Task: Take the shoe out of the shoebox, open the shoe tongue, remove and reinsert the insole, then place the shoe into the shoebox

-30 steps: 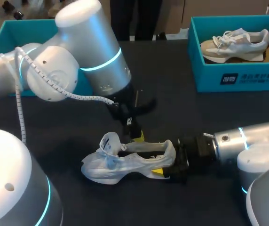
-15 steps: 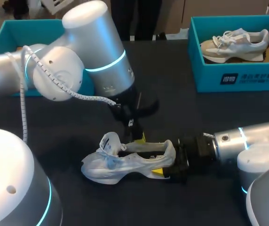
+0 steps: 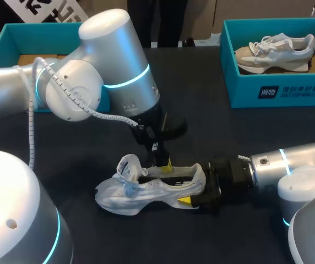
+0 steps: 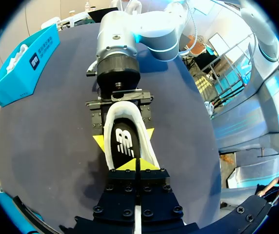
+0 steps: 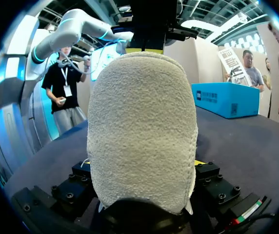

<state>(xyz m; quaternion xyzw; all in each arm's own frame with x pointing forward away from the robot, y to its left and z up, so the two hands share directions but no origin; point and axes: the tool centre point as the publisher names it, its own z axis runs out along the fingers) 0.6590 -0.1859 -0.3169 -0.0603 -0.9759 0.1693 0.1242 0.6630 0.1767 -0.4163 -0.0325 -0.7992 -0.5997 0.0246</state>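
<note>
Two yellow fingertips (image 4: pixel 129 165) of the L gripper (image 4: pixel 136 165) are pressed together w/ no gap. They sit at the front edge of the opening of the shoe (image 3: pixel 141 190), right over the insole (image 4: pixel 125 142). Can't tell whether they pinch anything. The R gripper (image 4: pixel 125 138) is clamped on the shoe's heel, one yellow tip on each side of the collar.

The shoe is white and lies on the dark table (image 3: pixel 229 132) near its front middle, toe twd my left. Its tongue (image 3: pixel 129 165) sticks up ahead of the opening.

Writing: the insole is black w/ a white logo mark. That shows clearly only in the L wrist view, since the head view sees little more than a dark slot there. The right shoebox (image 3: pixel 278 91) is teal, at the far right corner, w/ a black panel w/ white print on its near wall. It holds a second shoe (image 3: pixel 273 50), pale w/ a tan toe. The left shoebox (image 3: pixel 9 33) is also teal, at the far left, partly behind the L arm, w/ brown card inside. The R wrist view shows print on its side wall, too small to make out.

R wrist view only: the heel's fuzzy off-white back fills the space btwn the fingers and hides the tips, bar a sliver of yellow. Head view only: both boxes and both arms together, w/ a white coiled cable (image 3: pixel 31 115) along the L arm.
</note>
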